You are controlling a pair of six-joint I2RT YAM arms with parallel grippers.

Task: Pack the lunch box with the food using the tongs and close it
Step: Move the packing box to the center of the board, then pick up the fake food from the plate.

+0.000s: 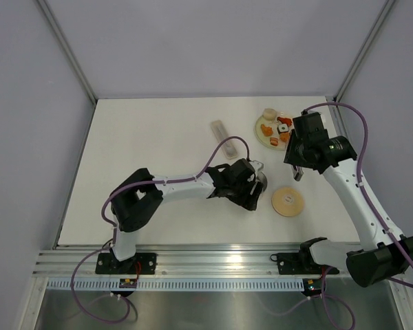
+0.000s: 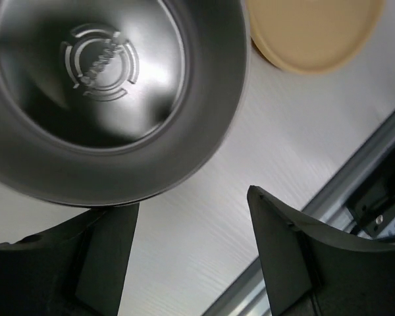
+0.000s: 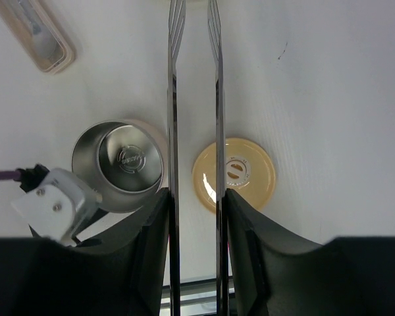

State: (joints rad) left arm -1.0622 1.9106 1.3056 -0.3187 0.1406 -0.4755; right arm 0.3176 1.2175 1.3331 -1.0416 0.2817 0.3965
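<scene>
The lunch box [image 2: 99, 85] stands open with its shiny steel inside bare, and its cream wall shows in the right wrist view [image 3: 118, 164]. Its tan lid [image 1: 288, 201] lies flat just to its right [image 3: 240, 174]. My left gripper [image 2: 191, 201] is open right beside the box, one finger [image 2: 105, 257] under its rim, only table between the fingers. My right gripper [image 3: 194, 194] is shut on the tongs [image 3: 173, 99], whose two thin silver arms run parallel away toward the plate. The food [image 1: 275, 128], orange bits and a beige lump, lies on that plate.
The pale yellow-green plate [image 1: 259, 130] sits at the back right. A pale oblong case [image 1: 220, 129] lies left of it, also in the right wrist view [image 3: 39, 33]. An aluminium rail [image 1: 206, 261] runs along the near table edge.
</scene>
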